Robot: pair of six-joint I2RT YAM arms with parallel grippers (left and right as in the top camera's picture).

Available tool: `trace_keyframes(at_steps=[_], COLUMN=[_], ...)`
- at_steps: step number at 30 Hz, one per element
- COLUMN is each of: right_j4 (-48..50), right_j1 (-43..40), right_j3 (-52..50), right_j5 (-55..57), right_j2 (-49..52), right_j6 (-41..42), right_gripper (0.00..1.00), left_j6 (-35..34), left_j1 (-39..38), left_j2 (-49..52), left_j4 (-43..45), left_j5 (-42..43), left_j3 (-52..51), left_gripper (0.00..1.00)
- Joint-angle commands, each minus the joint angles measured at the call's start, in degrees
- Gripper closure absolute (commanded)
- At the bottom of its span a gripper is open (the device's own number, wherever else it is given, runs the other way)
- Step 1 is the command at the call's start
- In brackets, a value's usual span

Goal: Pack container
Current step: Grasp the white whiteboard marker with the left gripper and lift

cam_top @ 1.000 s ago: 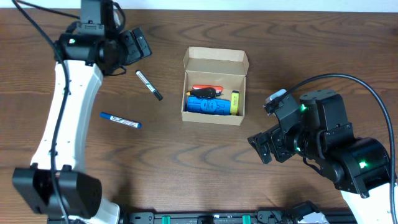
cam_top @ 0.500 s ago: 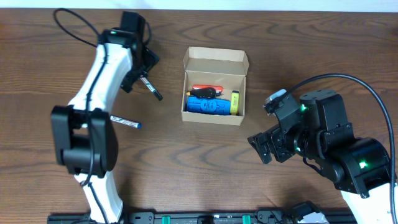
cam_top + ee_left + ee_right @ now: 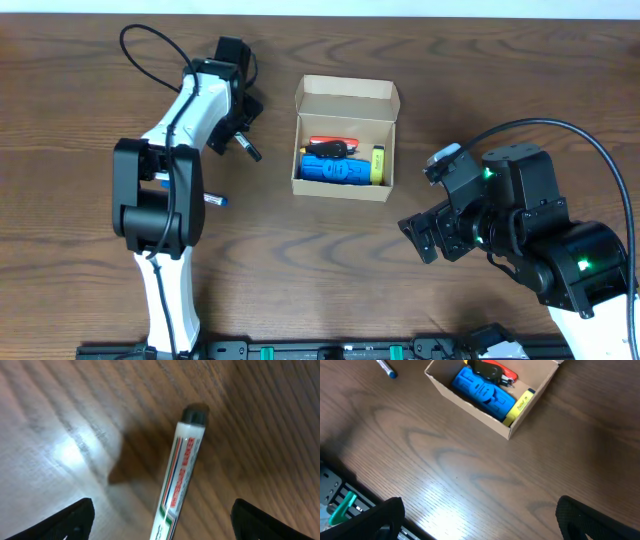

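Since the earlier frames, the left arm has come down from above almost the same spot and now hangs low over the loose marker. The box (image 3: 340, 191) sits open mid-table, partly filled, to the right of the left gripper (image 3: 169, 521) and nearer to it than to the right gripper (image 3: 482, 520), whose jaws are spread on nothing. The left jaws are apart and flank the marker (image 3: 182, 475) without touching it. The marker's long axis crosses the line between the fingers, so closing should pinch the barrel.
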Motion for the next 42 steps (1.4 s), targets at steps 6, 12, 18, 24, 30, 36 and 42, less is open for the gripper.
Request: trace_keyframes(at_steps=[6,12,18,24,30,36,42], right_j4=[0.1,0.1,0.1,0.1,0.1,0.1,0.1], right_j1=[-0.3,-0.3,-0.3,-0.3,-0.3,-0.3,-0.3], right_j3=[0.2,0.2,0.2,0.2,0.2,0.2,0.2], right_j5=[0.1,0.1,0.1,0.1,0.1,0.1,0.1], right_j2=[0.0,0.0,0.0,0.0,0.0,0.0,0.0], right_j6=[0.6,0.6,0.6,0.6,0.6,0.7,0.6], right_gripper=[0.01,0.01,0.01,0.01,0.01,0.01,0.01], left_j6=[-0.3,0.8,1.7,1.9,2.1,4.6,12.5], left_j1=[0.2,0.2,0.2,0.2,0.2,0.3,0.1], left_j2=[3.5,4.0,4.0,4.0,4.0,1.3,-9.8], left_j4=[2.2,2.2,1.8,1.4,0.5,-4.4,-7.2], left_j5=[1.6,2.0,2.0,2.0,3.5,3.0,0.5], left_j3=[0.4,0.4,0.4,0.4,0.4,1.6,3.1], left_gripper=[0.22,0.36,0.55,0.74,0.94,0.94,0.94])
